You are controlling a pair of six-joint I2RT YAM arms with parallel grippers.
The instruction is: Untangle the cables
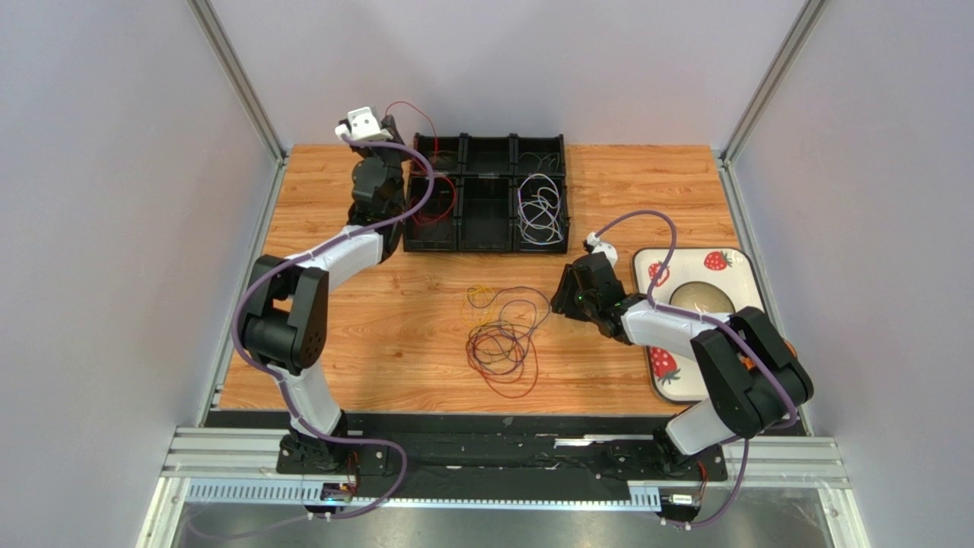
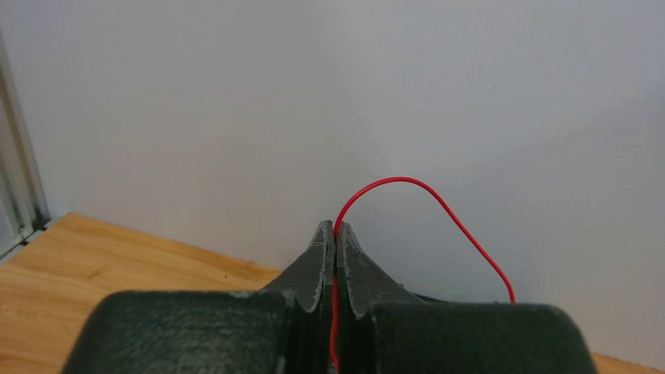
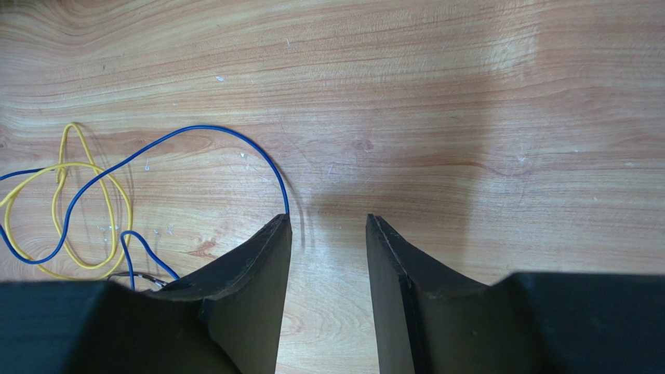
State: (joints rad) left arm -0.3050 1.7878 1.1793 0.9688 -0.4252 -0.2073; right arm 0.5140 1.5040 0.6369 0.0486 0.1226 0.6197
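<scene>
Left gripper (image 2: 336,231): jaws pressed together on a red cable (image 2: 398,179), which arcs up from the fingertips and drops away to the right. In the overhead view this gripper is raised at the far-left corner of a black compartment tray (image 1: 489,139). Red loops show in the tray's left side, and white cables (image 1: 540,211) lie in its right compartment.

Right gripper (image 3: 328,224): jaws apart, holding nothing, low over the wooden table (image 3: 507,117). A blue cable (image 3: 199,128) passes behind one finger. A yellow cable (image 3: 70,126) loops further out. A dark tangle (image 1: 503,343) lies mid-table, near this gripper.
</scene>
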